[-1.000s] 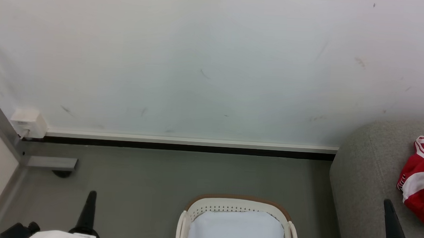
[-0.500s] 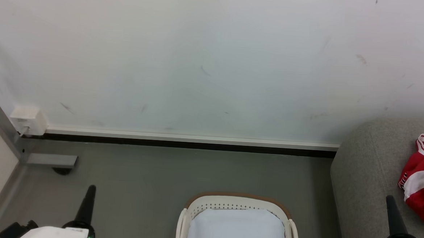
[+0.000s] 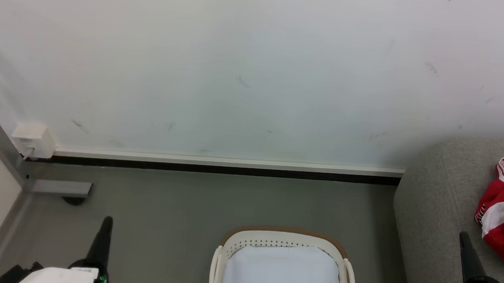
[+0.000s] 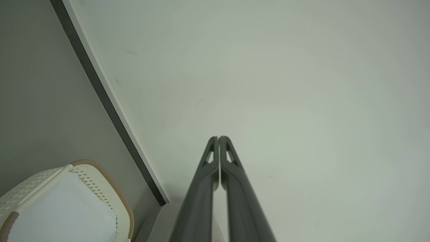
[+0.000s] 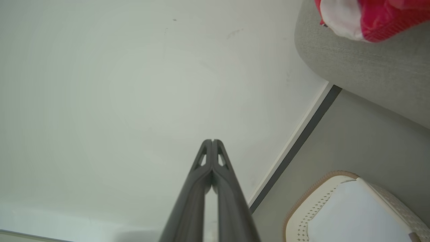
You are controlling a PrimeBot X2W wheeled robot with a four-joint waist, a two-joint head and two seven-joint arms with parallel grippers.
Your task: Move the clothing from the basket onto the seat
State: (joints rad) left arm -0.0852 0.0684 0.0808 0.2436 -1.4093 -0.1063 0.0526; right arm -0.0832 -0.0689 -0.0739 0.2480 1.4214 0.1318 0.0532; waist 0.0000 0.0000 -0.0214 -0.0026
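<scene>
Jaws: both pairs closed tip to tip, with nothing between them.
Left gripper [image 3: 107,221]: low at the left of the head view, fingers pointing up over the grey floor [image 3: 179,206], well apart from the basket.
Right gripper [image 3: 463,237]: low at the right, over the seat's near edge, near the clothing but apart from it.
Clothing [image 3: 501,215]: red and white heap lying on the seat [image 3: 439,198]; whether it is 1 piece or 2 cannot be told.
Basket [image 3: 282,234]: on the floor between the 2 grippers, beside the seat, white liner [image 3: 279,272] showing inside.
Wall [image 3: 238,71]: pale, behind basket and seat, dark skirting strip [image 3: 224,170] at its foot.
</scene>
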